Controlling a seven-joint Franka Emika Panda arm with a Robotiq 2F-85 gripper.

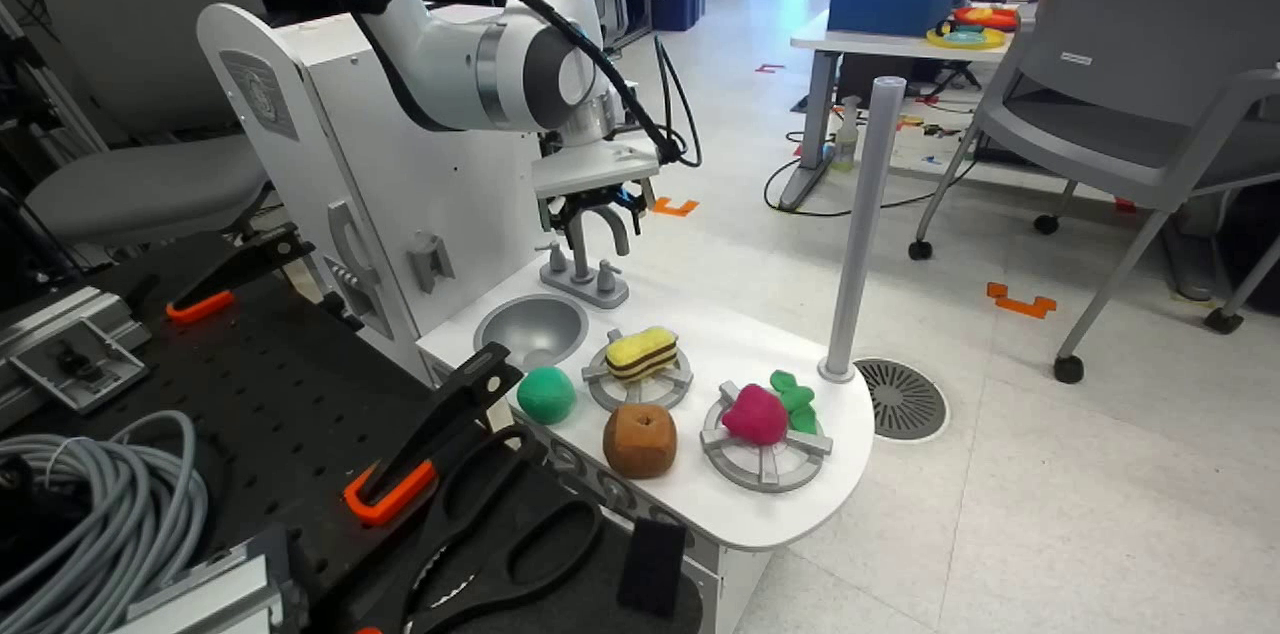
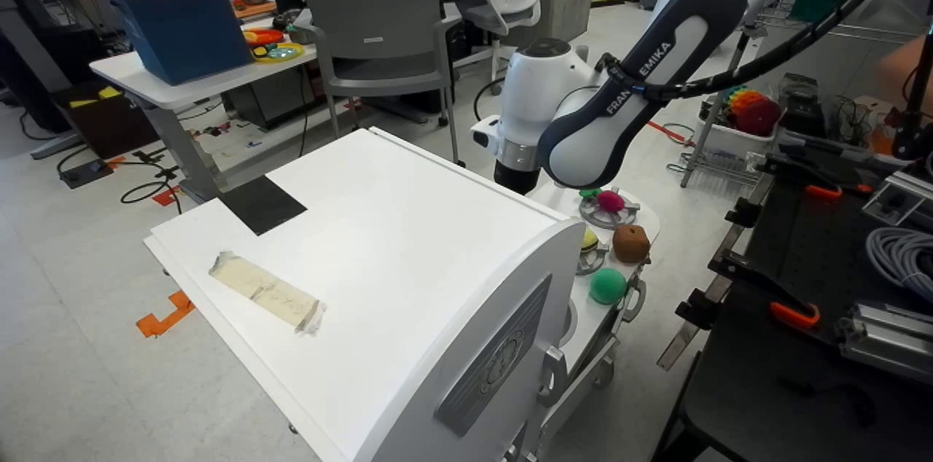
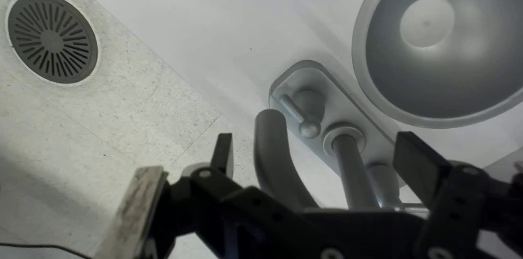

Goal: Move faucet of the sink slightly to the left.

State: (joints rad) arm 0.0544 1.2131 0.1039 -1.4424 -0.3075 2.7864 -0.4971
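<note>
The grey-silver faucet stands upright behind the sink on the white toy countertop, its arched spout turned away from the basin. My gripper points down over the top of the faucet. In the wrist view my gripper is open, with the spout and post of the faucet between its fingers. Gaps show between both fingers and the metal. The sink lies at the upper right there. In an exterior view the cabinet hides the faucet and fingers, and only an edge of the sink shows.
Faucet handles flank the post. The tall white cabinet stands close beside the arm. A yellow striped toy, green ball, brown toy and pink toy sit on the counter. A tall pole rises at its far end.
</note>
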